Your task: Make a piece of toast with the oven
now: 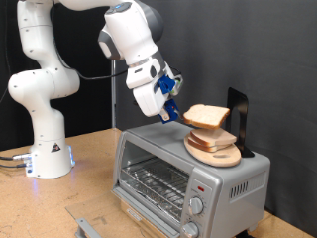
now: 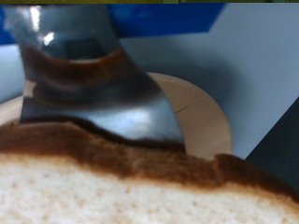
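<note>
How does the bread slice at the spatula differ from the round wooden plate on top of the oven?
The bread slice is roughly square; the wooden plate is round. The slice is raised in the air, with the claw's spatula at its edge; the plate rests on the oven. The slice has a darker crust; the plate is evenly pale wood. Both are flat.

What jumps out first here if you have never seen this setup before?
The big white robot arm bends down over a small silver oven, its claw gripping a spatula at a slice of bread lifted just above a round wooden plate on the oven's roof. The oven's glass door hangs open, showing the bare wire rack. In the wrist view, the slice's brown crust fills the frame under a shiny metal spatula blade.
</note>
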